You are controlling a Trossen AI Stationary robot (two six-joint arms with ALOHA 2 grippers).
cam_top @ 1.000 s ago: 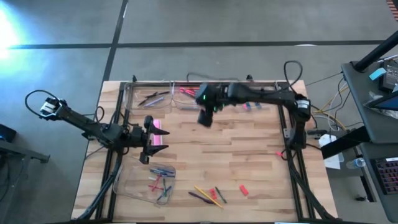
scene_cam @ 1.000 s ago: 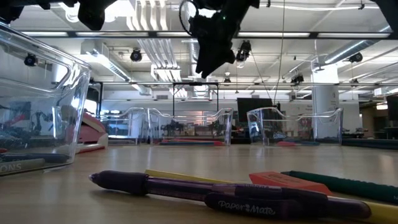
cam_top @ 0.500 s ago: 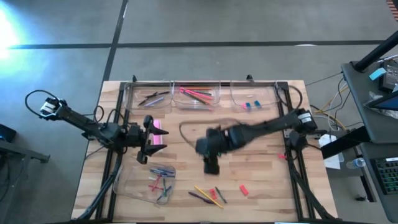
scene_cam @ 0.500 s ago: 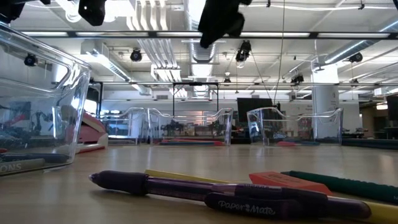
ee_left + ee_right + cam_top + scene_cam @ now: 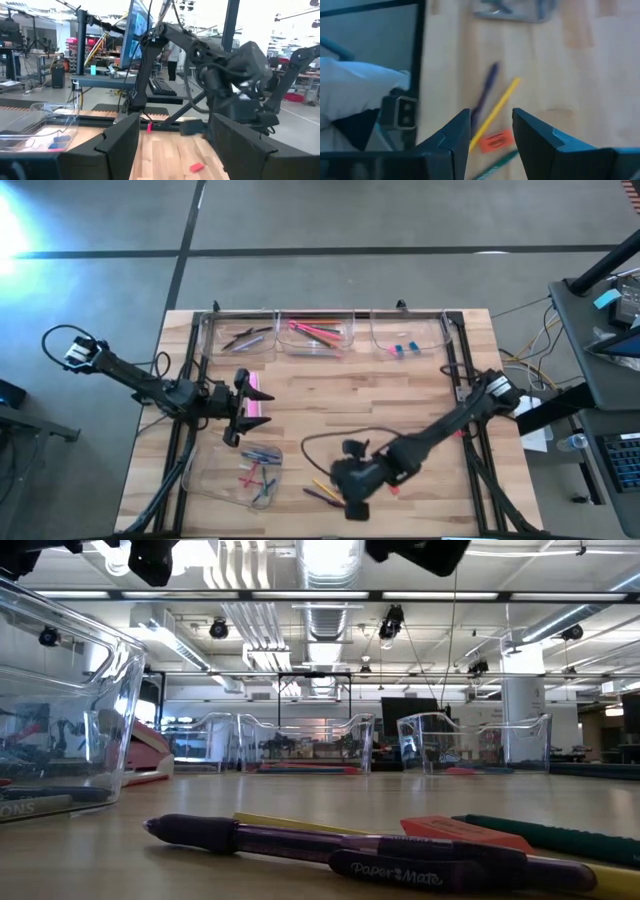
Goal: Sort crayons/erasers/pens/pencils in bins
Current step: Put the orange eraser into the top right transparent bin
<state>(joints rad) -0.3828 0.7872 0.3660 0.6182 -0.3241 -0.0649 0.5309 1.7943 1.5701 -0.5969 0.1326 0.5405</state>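
Note:
Near the table's front edge lie a yellow pencil (image 5: 496, 111), a purple pen (image 5: 485, 94), a red eraser (image 5: 494, 141) and a green pencil (image 5: 495, 167). They lie flat on the wood. My right gripper (image 5: 356, 506) hangs open above this pile and tilts down at it; nothing is between its fingers. My left gripper (image 5: 256, 402) waits open at the table's left. Three bins line the far edge, holding pens (image 5: 242, 336), pencils (image 5: 316, 332) and erasers (image 5: 402, 348). A fourth bin (image 5: 205, 480) at the near left holds crayons (image 5: 256, 468).
Another small red eraser (image 5: 393, 489) lies on the wood just right of my right arm. Black frame rails (image 5: 478, 470) run along the table's left and right sides. Bare wood spans the table's middle (image 5: 350, 400).
My right gripper has swept from above the far bins across the table to its near edge, sinking a little. It has turned and tipped less steeply downward, and now hangs over the loose pile.

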